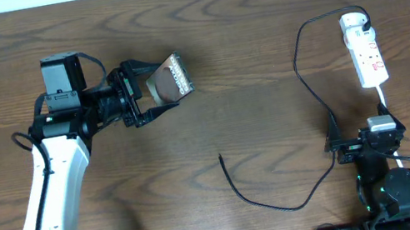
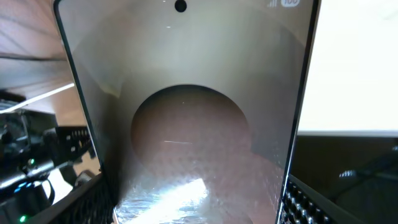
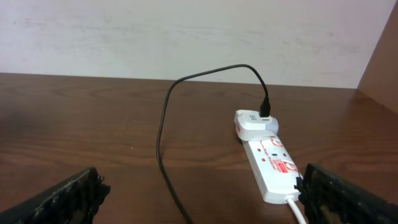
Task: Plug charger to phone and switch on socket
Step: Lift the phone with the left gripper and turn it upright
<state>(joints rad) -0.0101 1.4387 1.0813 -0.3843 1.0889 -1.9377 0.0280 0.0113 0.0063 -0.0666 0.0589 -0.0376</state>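
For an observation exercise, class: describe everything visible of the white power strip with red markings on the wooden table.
The white elongated plastic-looking power strip lies flat on the brown wooden table, ahead of the open right gripper, untouched. Its top bears red markings. A white adapter carrying a thin black cable is plugged in at its far end; a white cord leaves its near end.

Overhead: even, soft light from above, only faint shadows. Table (image 1: 253, 5) grain is sharp, w/ a pale band at the top edge. Phone (image 1: 169, 79) face is washed by reflection. Left wrist: phone (image 2: 186, 124) is v. close, soft focus; 1 bright glare patch bottom centre, dark round reflection mid-screen, bkgd at right blown out white. Right wrist: well lit, socket (image 3: 270, 158) crisp w/ soft shadow; right gripper (image 3: 202, 180) fingers (image 3: 68, 196) are dark and blurred in the 2 bottom corners.
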